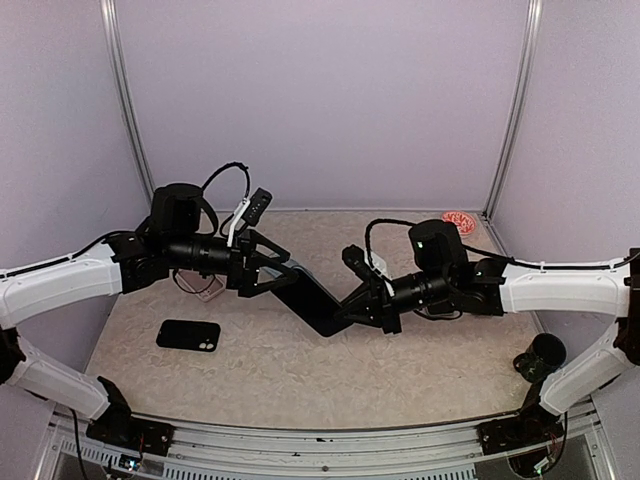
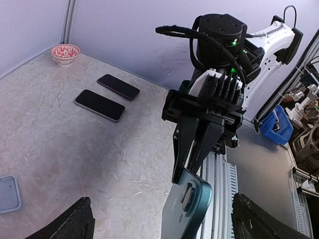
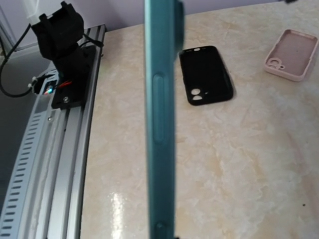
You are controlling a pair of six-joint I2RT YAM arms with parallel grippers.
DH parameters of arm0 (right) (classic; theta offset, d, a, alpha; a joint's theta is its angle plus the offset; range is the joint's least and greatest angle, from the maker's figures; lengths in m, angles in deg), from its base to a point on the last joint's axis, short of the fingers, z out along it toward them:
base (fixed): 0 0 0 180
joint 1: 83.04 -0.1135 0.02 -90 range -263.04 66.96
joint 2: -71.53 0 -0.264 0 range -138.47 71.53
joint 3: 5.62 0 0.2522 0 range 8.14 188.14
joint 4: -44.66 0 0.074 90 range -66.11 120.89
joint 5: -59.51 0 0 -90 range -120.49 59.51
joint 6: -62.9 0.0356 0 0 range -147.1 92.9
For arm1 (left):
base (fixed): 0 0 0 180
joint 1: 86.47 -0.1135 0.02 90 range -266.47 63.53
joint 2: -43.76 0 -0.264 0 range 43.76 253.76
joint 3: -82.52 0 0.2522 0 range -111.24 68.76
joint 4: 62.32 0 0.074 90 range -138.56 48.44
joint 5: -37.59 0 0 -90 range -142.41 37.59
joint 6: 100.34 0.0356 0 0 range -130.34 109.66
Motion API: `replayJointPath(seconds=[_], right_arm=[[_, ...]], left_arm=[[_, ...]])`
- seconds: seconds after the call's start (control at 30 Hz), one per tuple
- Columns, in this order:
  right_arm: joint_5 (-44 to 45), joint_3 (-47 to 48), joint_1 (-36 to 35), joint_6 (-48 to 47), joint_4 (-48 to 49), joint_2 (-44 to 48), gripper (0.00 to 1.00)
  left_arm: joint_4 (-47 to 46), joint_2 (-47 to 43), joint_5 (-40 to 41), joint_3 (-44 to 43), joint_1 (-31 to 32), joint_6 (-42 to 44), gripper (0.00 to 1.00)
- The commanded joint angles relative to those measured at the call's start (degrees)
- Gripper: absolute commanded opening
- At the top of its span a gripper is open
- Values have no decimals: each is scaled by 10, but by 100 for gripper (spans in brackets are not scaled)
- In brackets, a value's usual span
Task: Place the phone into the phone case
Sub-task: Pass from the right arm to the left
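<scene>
A teal-backed phone (image 1: 315, 300) hangs in the air between both arms. I cannot tell whether it sits in a case. My right gripper (image 1: 348, 305) is shut on one end; the left wrist view shows its fingers (image 2: 187, 149) clamped on the end of the phone (image 2: 187, 206) away from its camera. My left gripper (image 1: 283, 272) is open, its fingers (image 2: 75, 221) spread wide to either side of the phone's other end without touching it. In the right wrist view the phone (image 3: 160, 124) is seen edge on. A black phone case (image 1: 188, 335) lies on the table at the left (image 3: 205, 74).
A pink case (image 3: 293, 54) lies beyond the black one, partly under my left arm (image 1: 208, 290). Two dark phones (image 2: 99, 104) (image 2: 118, 86) and a red bowl (image 1: 458, 222) are at the far right. A grey case (image 2: 7, 194) lies nearby. The aluminium rail (image 3: 55, 164) runs along the near edge.
</scene>
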Motion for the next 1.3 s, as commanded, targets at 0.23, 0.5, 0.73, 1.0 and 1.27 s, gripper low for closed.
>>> replayJointPath(seconds=[0.23,0.5,0.73,1.0,1.27], right_arm=[[-71,37,24,-10,1,-26,0],[-101,43,33,-14,-3,-36,0],[-119,52,36,-19,-13,-48,0],[-123,56,38,-22,-16,-59,0],[-130,59,44,-24,-20,-62,0]], left_arm=[[64,25,-26,-35,21,42,75],[83,33,-36,-46,25,53,44],[98,46,-39,-53,30,59,38],[99,54,-39,-54,36,59,17],[99,54,-40,-54,37,62,0]])
